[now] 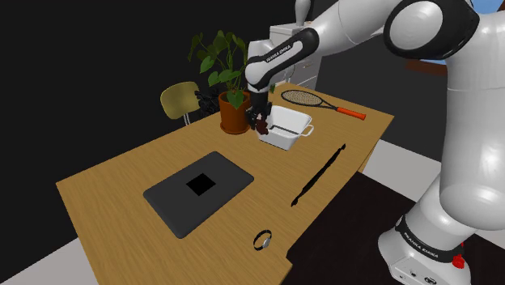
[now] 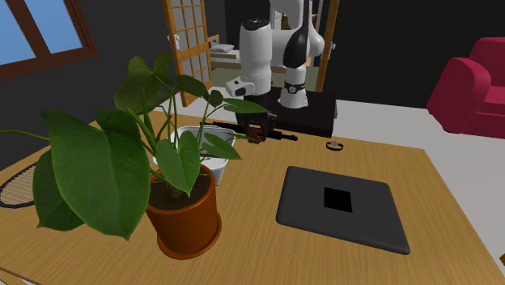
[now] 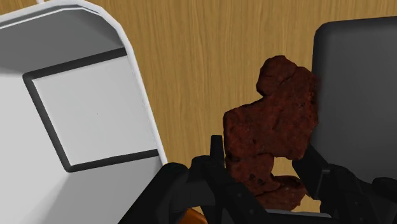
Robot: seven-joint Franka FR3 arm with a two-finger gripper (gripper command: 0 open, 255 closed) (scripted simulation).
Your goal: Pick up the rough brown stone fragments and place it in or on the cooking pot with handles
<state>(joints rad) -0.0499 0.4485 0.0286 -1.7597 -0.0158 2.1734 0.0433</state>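
To one side of the jaws stands the cooking pot (image 3: 137, 76), drawn plain white with a thick rounded rim and a flat pale grey floor; its near wall is just beside the gripper (image 3: 262, 164) but apart from it. Between the jaws sits the stone fragment (image 3: 273, 121), a rough, lumpy piece of dark reddish brown with a pitted, speckled face, its outline stepped and irregular, its broader end reaching out past the fingertips. The two black fingers (image 3: 216, 156) are closed partway, clasping the stone's narrower end from both sides, so the jaws stand as far apart as the stone is thick. The stone hangs over the bare wooden table (image 3: 191, 51), outside the pot's rim. On the jaws' other side lies a dark slab (image 3: 356, 76), flat on the table.
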